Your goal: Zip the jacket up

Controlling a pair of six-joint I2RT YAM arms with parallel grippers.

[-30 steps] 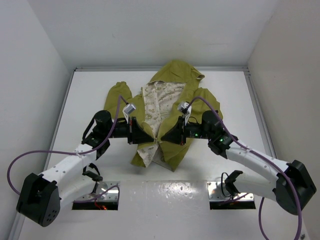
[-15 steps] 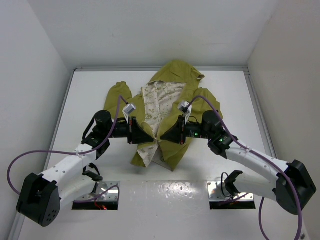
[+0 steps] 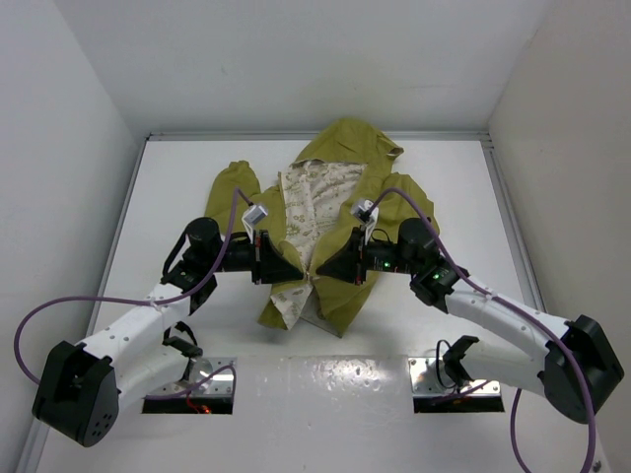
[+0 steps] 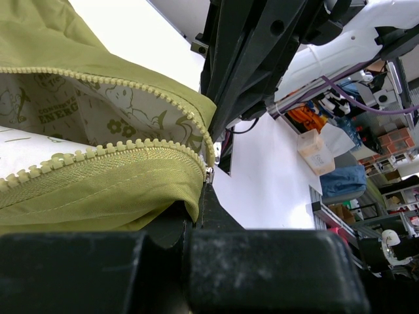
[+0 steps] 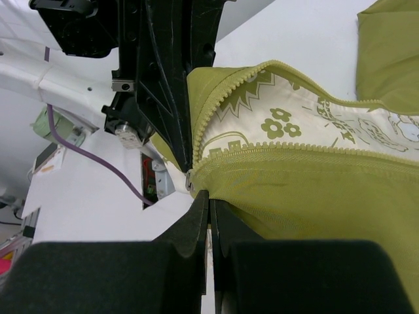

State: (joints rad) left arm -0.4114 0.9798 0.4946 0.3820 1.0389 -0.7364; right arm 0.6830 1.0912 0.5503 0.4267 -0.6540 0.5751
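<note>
From above, the small olive-green soft fabric hooded jacket [image 3: 340, 197] lies open on the matte white surface [image 3: 177, 177]. Its hood points toward the far wall and its cream printed lining [image 3: 311, 202] faces up. The left claw [image 3: 294, 268] and right claw [image 3: 323, 268] meet tip to tip at the jacket's lower front.

In the left wrist view, the left claw's black fingers [image 4: 167, 226] are pinched almost together on a fold of finely woven green cloth. The fold sits just below the chunky moulded zipper teeth [image 4: 111, 149] (a small metal end piece [image 4: 209, 175] glints at the corner).

In the right wrist view, the right claw's tapered black fingers [image 5: 196, 219] are pressed together with only a hairline between them. They grip the other front edge where its row of teeth ends.
</note>
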